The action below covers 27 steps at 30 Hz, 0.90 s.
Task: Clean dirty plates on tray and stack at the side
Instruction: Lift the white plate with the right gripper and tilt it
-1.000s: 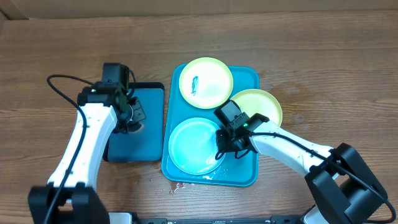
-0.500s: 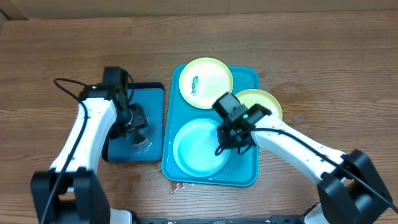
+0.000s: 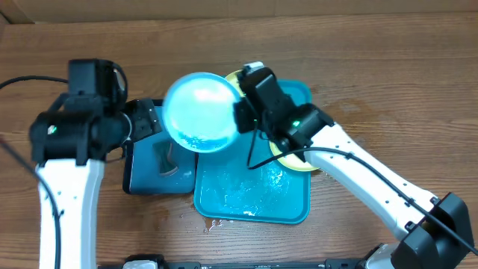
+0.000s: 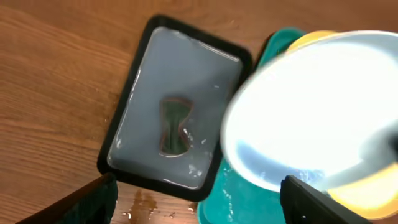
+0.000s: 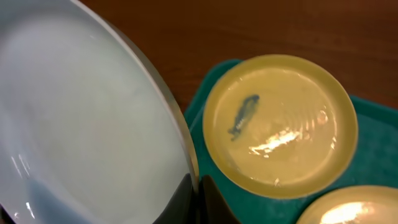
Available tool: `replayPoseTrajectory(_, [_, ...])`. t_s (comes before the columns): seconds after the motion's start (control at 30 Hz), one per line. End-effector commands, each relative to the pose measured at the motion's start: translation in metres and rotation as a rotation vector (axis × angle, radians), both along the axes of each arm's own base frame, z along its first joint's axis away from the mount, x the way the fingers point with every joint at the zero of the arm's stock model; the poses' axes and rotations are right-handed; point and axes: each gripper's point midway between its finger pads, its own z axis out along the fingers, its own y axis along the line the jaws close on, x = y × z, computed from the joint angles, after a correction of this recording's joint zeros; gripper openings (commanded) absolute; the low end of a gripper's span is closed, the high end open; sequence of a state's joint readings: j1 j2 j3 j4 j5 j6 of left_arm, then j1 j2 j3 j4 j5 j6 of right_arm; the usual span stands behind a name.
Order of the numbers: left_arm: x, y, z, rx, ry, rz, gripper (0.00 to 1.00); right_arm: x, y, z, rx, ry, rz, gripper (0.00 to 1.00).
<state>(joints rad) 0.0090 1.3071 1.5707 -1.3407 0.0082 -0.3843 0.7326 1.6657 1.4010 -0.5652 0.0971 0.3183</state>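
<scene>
Right gripper (image 3: 242,117) clenched on light blue plate (image 3: 199,112) rim, aloft (edge pinch, may slip). Moving fast, tipped, clear of turquoise tray (image 3: 293,206); left gripper (image 3: 146,123) spread, empty.

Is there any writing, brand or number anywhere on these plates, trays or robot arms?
None: no readable words, numbers or logos show on the light blue round plastic plate, the smeared yellow-green round plate, the large turquoise plastic tray, the smaller dark-rimmed blue tray or the two white arms.
</scene>
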Motion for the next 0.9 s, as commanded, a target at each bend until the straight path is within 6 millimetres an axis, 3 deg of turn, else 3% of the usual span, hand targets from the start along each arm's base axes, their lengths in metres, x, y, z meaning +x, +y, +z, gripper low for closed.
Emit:
replayPoseTrajectory(0.0, [-0.012,-0.002,0.038,-0.007,-0.114,-0.016,0.86,-0.002,0.031,0.011,-0.012,-0.106,0.016,0.04])
replayPoseTrajectory(0.2, [-0.035,-0.002,0.067,-0.003,-0.212,-0.016,1.0,-0.007,0.066,-0.004,-0.136,-0.266,0.0,0.04])
replayPoseTrajectory(0.47, [-0.047,0.0,0.073,0.018,-0.232,-0.026,1.0,-0.029,0.077,0.037,-0.29,-0.547,-0.085,0.04])
replayPoseTrajectory(0.7, [-0.047,0.001,0.07,0.024,-0.213,-0.03,1.0,-0.054,0.09,0.051,-0.347,-0.638,-0.07,0.04])
replayPoseTrajectory(0.87, [-0.046,0.001,0.069,0.024,-0.212,-0.03,1.0,-0.057,0.088,0.054,-0.361,-0.652,-0.091,0.04])
